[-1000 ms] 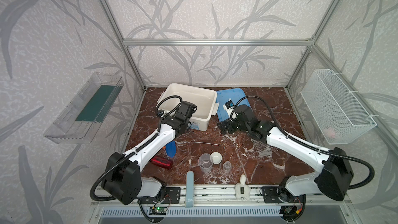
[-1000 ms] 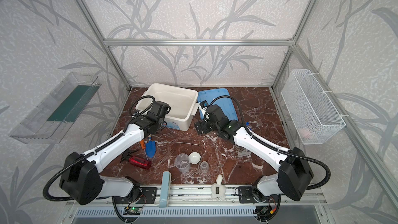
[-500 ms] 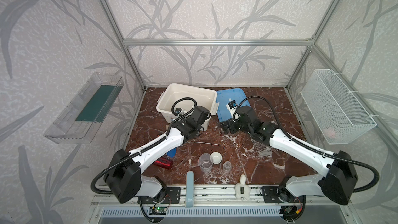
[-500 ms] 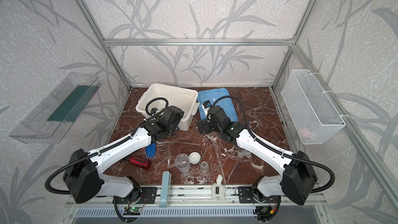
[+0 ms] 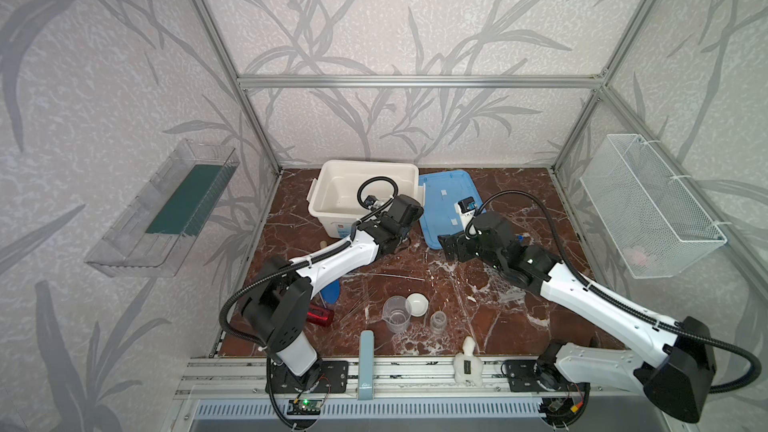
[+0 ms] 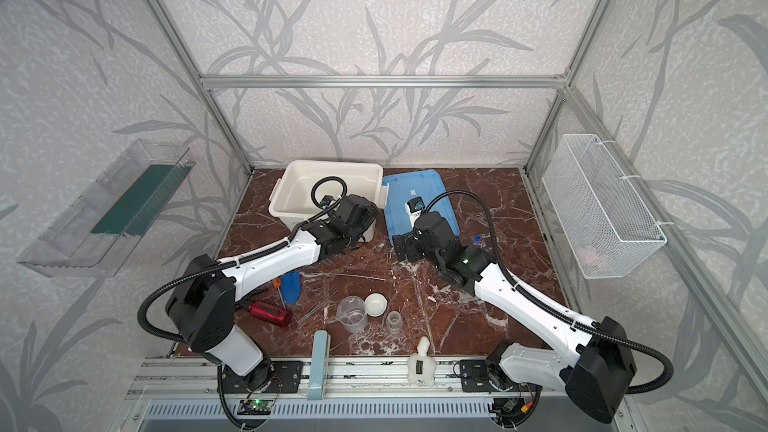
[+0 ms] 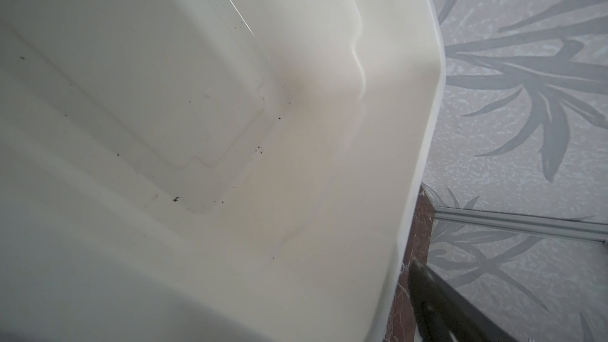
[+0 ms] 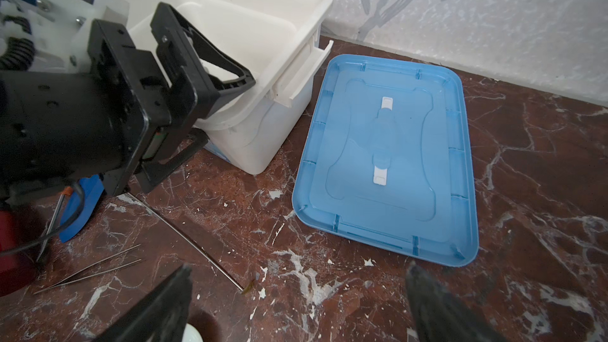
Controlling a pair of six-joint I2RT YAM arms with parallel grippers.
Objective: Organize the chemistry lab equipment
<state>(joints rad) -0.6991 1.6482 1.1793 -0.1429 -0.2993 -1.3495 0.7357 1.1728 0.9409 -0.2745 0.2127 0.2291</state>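
Well, we're barely underway: our left gripper [image 8: 227, 110] and right gripper [image 8: 297, 271] both gape empty by the white bin [image 5: 328, 197], while beaker [image 5: 395, 314], cup [image 5: 438, 322], dish [image 5: 417, 304] and glass rods [image 5: 392, 276] wait on the table [image 5: 540, 209].

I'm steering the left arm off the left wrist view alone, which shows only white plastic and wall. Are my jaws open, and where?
Observer: The left gripper is open, its jaws straddling the near wall of the white bin, one inside, one outside.
Operator: Where's the lid?
Observer: The blue lid lies flat on the table beside the bin.
Operator: And the glassware?
Observer: The spouted beaker, white dish and smaller cup stand clustered near the table's front edge, outside the bin.
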